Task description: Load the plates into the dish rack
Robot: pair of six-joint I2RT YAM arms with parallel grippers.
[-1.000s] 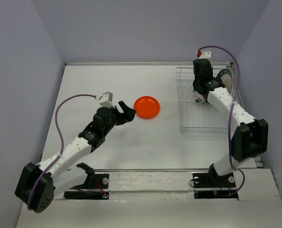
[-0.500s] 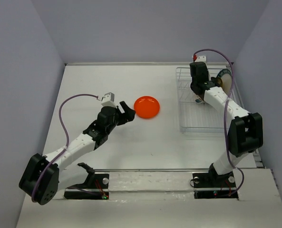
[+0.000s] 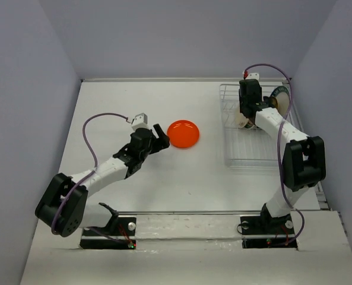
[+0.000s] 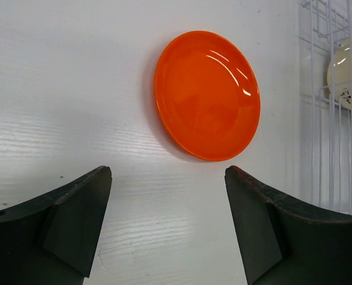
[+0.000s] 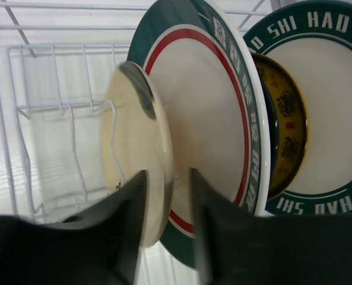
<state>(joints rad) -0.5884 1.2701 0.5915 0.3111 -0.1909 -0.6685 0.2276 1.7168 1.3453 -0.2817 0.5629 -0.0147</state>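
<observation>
the cream plate (image 5: 134,154) stands on edge inside the dish rack (image 3: 253,155), just in front of a teal-rimmed plate (image 5: 205,130), since the tines take plates only upright. the right gripper (image 5: 167,202) is opening around its lower rim, probably releasing it into a slot. the orange-red plate (image 4: 206,95) lies flat on the table (image 4: 57,89), apart from the rack. the left gripper (image 4: 168,178) faces it, fingers spread wide and touching nothing, likely lined up for that plate
</observation>
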